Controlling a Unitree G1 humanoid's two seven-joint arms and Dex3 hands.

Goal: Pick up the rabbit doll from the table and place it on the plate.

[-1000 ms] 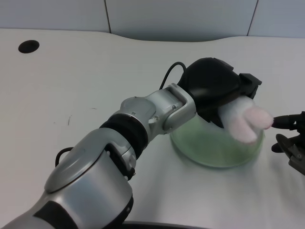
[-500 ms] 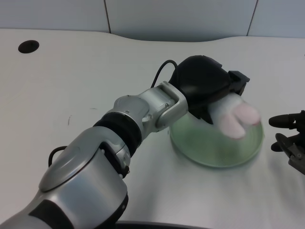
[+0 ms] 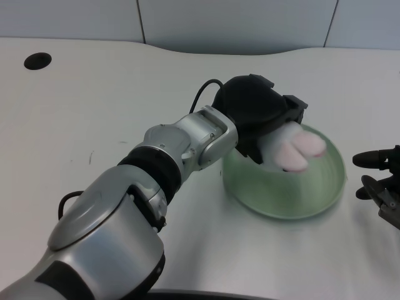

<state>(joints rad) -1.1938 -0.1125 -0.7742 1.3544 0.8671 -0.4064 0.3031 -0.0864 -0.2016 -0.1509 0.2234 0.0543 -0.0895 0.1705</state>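
Pale green glass-looking plate (image 3: pixel 312 197) sits on the white table (image 3: pixel 94 112), right of centre. The left hand (image 3: pixel 259 115) is over its back-left part, fingers wrapped round the rabbit doll (image 3: pixel 289 147); only the white body w/ pink ears pokes out from under the palm, ears pointing right.

Doll looks to be above the plate's inner area, but whether it touches the surface I can't tell, as the hand hides the underside.

Step in hand, by my read: the put-down. To do it well:
- lower until the doll rests inside the rim, nearer the middle than the edge.
- open fingers slowly, no dragging; plush may cling.
- lift straight up, and avoid nudging the plate since it may slide.
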